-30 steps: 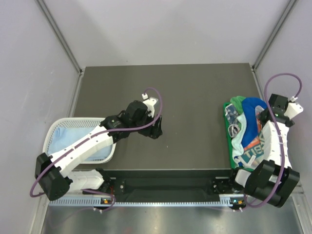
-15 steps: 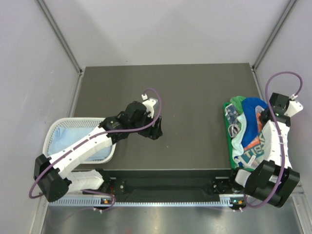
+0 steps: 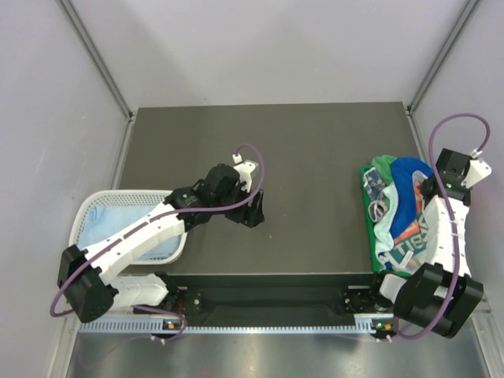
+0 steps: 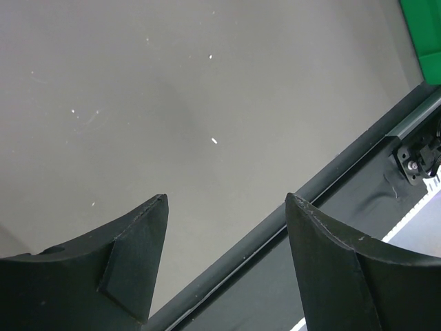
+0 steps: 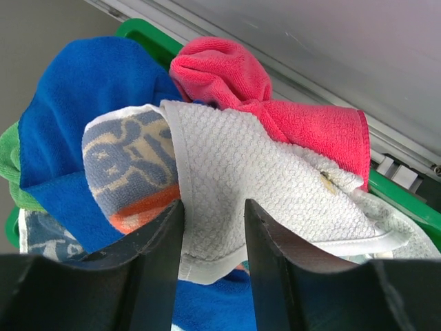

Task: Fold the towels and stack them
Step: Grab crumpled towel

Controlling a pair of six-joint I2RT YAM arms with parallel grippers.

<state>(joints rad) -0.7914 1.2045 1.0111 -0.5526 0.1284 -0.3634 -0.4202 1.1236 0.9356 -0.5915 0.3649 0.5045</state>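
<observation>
Right pincer (image 5: 212, 255) of mine sat low over the heap, its jaws partway in and astride a fold of the white waffle towel (image 5: 262, 186). Cloth filled the gap, yet I could not tell whether I truly pinched it. Round that fold lay the rest, all crumpled: the printed towel (image 5: 124, 165) just to its left, the pink towel (image 5: 275, 103) behind, the royal blue towel (image 5: 76, 117) beneath and to the left, and a green towel (image 5: 8, 165) peeping out at the edge. All were piled in the green tray (image 5: 406, 201) at the right end of the surface (image 3: 315, 157). None of these looked folded (my judgement, not a count). Farther off, a pale blue towel (image 3: 98, 220) lay in the white mesh basket (image 3: 118, 193) at the left, seemingly flat and so perhaps done. Nearly all the folding and stacking remained to do. My left pincer (image 4: 227, 269) hung wide open above bare surface near the middle, holding and touching nothing.
</observation>
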